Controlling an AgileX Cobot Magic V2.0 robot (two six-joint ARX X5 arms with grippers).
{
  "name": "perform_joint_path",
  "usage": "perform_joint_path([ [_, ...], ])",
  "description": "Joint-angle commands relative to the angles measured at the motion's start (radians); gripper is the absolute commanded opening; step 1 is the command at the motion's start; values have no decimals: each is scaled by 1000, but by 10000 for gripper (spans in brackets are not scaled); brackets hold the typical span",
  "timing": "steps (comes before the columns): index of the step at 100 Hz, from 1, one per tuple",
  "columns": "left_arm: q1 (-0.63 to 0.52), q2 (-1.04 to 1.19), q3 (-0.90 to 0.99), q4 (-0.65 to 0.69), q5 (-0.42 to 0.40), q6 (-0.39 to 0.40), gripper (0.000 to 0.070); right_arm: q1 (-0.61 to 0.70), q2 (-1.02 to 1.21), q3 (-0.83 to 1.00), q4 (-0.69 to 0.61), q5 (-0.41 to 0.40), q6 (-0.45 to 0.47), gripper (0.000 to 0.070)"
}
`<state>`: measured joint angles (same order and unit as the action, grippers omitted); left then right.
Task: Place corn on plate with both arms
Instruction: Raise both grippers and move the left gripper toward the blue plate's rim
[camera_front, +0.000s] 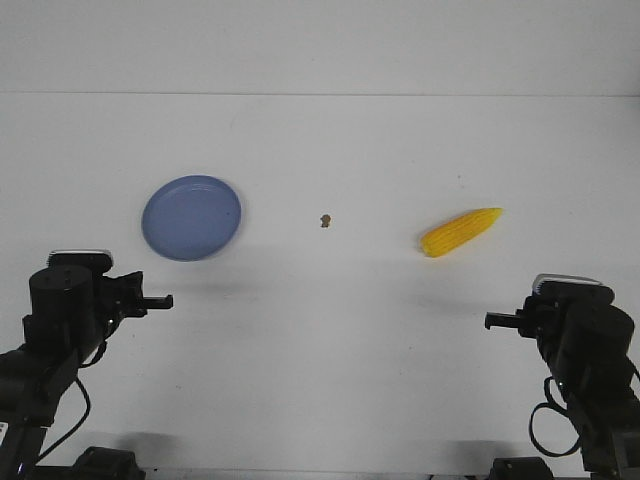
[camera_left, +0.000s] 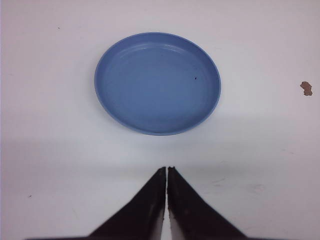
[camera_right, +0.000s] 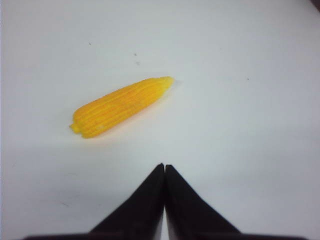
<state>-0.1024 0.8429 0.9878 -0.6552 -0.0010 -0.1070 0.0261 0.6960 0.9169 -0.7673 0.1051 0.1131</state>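
The blue-lavender plate (camera_front: 191, 217) lies empty on the left of the white table; it also shows in the left wrist view (camera_left: 157, 82). The yellow corn (camera_front: 460, 231) lies on the table at the right, pointed end to the far right; it also shows in the right wrist view (camera_right: 121, 106). My left gripper (camera_front: 166, 300) is shut and empty, near the front left, short of the plate (camera_left: 166, 169). My right gripper (camera_front: 490, 321) (camera_right: 164, 166) is shut and empty, near the front right, short of the corn.
A small brown speck (camera_front: 325, 220) lies on the table between plate and corn, also in the left wrist view (camera_left: 306, 88). The table's far edge (camera_front: 320, 95) runs across the back.
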Motion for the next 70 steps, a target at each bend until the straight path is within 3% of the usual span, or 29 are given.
perform_joint_path([
  [1,0,3,15,6,-3,-7,12,1,0,13,5,0,21,0],
  [25,0,-5,16,6,-3,-7,17,1,-15,13,-3,-1,17,3],
  [31,0,-5,15,6,-3,-7,31,1,-15,13,-5,-1,15,74],
  [35,0,-5,15,6,-3,-8,88,1,-15,13,-10,-1,13,178],
  [42,0,-5,15,5,-3,-11,258,1,-15,13,-18,-1,13,384],
  [46,0,-5,15,6,-3,-11,334,1,-15,13,-21,-1,13,446],
  [54,0,-5,15,5,-3,-11,430,1,-16,13,-22,-1,14,473],
  [70,0,-5,16,5,-3,-11,434,1,-16,13,-21,0,14,473],
])
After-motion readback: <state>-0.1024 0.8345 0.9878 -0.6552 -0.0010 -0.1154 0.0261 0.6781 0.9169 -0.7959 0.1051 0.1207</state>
